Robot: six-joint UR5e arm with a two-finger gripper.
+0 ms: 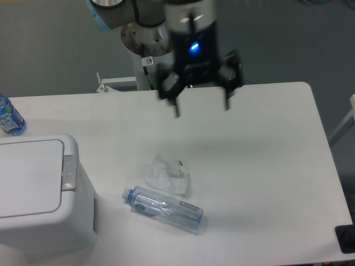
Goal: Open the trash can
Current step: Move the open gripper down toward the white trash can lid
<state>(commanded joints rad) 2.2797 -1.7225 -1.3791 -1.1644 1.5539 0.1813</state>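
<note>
The trash can [33, 194] is a boxy white bin at the left front of the table, partly cut off by the frame's left edge. Its flat lid [28, 177] lies closed. A grey push-button strip [68, 172] runs along the lid's right edge. My gripper [202, 110] hangs open above the back middle of the table, fingers pointing down and wide apart, with nothing between them. It is well to the right of and behind the trash can, not touching it.
A clear plastic bottle [165, 208] lies on its side at the front middle. A crumpled clear wrapper [167, 174] lies just behind it. A blue-labelled bottle [9, 117] stands at the left edge behind the bin. The table [266, 166] ends at right.
</note>
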